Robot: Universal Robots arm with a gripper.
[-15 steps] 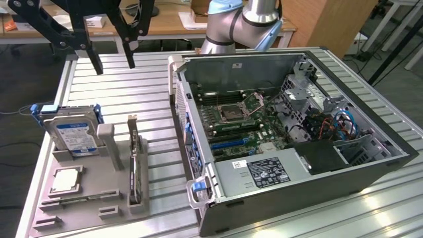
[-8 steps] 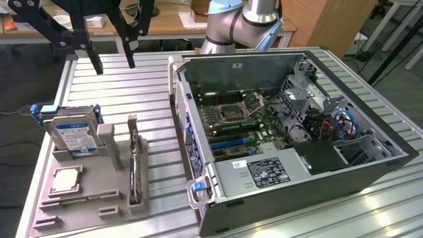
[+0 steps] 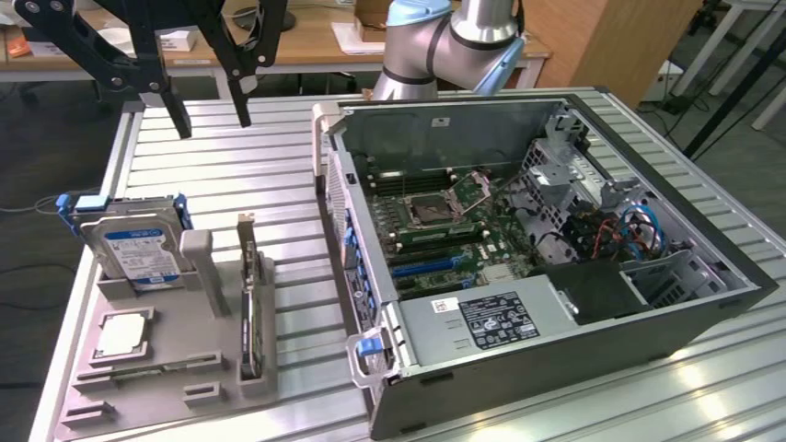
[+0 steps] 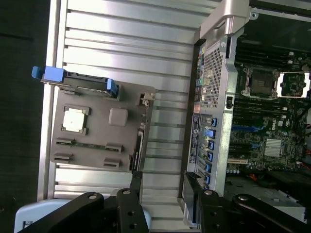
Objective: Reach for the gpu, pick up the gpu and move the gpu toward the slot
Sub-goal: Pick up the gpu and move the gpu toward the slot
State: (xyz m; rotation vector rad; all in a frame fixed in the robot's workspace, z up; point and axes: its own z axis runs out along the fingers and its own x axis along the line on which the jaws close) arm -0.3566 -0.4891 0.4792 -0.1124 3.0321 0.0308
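Observation:
The gpu is a thin dark card with a silver end bracket. It stands on edge at the side of the grey holder that faces the computer case. In the wrist view the gpu shows edge-on along the holder. My gripper hangs open and empty, high over the far part of the table and well apart from the card. Its two black fingers frame bare table between holder and case. The card slots lie on the motherboard inside the open case.
The holder also carries a blue-labelled hard drive in a blue bracket and a square silver processor chip. The case's rear wall stands between holder and motherboard. The ribbed metal table ends close to the holder at the exterior view's left.

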